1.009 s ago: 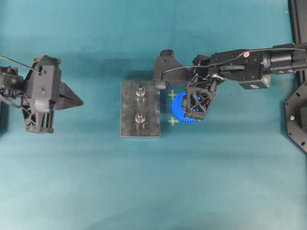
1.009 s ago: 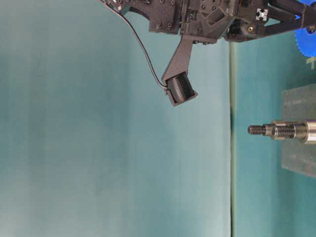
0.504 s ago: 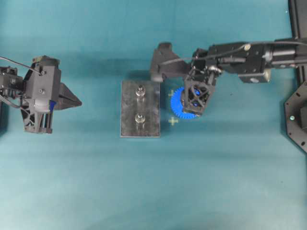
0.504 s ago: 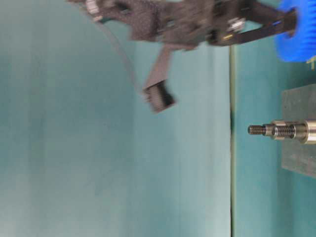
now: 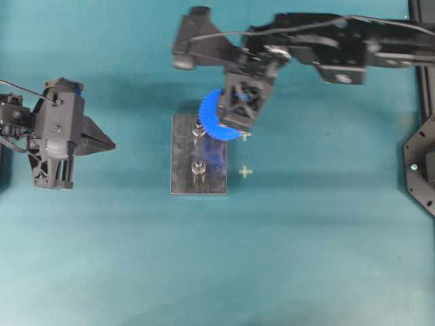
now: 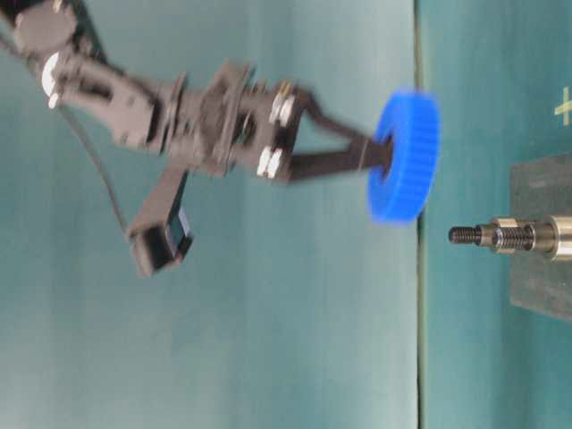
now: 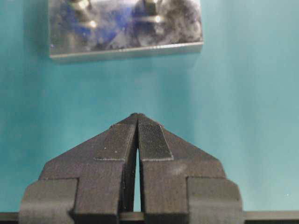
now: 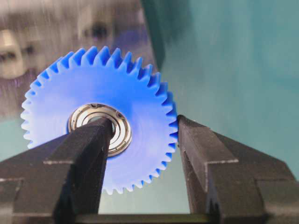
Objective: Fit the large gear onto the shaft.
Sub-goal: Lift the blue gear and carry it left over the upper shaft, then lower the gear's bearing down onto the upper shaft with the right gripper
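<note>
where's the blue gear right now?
In the overhead view the blue gear hangs in the right gripper, over the far end of the grey block near its far pin. The table-level view shows it off the pins.

The table top (image 5: 306, 258) is a flat blue-green sheet that fills almost all of the view from above. Two small pale yellow plus signs (image 5: 245, 172) are drawn on it near the middle, one above the other. Black frame parts (image 5: 423, 170) stand along the right edge, and in the low side view a thin dark line (image 6: 416, 295) runs straight across the blue-green, with soft, even light over everything.
</note>
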Robot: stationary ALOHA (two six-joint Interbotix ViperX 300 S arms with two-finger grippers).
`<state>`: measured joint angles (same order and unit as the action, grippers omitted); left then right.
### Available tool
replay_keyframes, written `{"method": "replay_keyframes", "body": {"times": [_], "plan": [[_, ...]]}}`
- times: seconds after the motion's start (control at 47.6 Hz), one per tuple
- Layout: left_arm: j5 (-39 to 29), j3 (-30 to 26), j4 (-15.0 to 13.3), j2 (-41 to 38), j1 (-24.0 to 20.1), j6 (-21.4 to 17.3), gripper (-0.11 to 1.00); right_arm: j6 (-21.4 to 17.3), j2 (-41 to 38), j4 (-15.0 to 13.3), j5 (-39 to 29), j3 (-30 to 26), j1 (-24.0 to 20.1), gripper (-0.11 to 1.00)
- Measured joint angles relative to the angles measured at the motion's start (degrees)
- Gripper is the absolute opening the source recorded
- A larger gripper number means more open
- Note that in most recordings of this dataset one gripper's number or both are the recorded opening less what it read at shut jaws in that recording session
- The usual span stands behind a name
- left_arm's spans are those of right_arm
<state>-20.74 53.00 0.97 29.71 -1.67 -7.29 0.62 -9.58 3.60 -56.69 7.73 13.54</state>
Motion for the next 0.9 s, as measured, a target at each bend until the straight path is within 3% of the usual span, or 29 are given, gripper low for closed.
{"method": "replay_keyframes", "body": {"times": [0.399,0.904], "plan": [[0.0,0.4,0.0,1.8,0.3,0.3,0.00,0.1,-7.8,0.8,-2.5,-9.3,-0.3,0.49],[0.0,0.7,0.0,1.8,0.6,0.5,0.00,0.1,-10.0,2.9,-2.5,-10.1,-1.7,0.49]]}}
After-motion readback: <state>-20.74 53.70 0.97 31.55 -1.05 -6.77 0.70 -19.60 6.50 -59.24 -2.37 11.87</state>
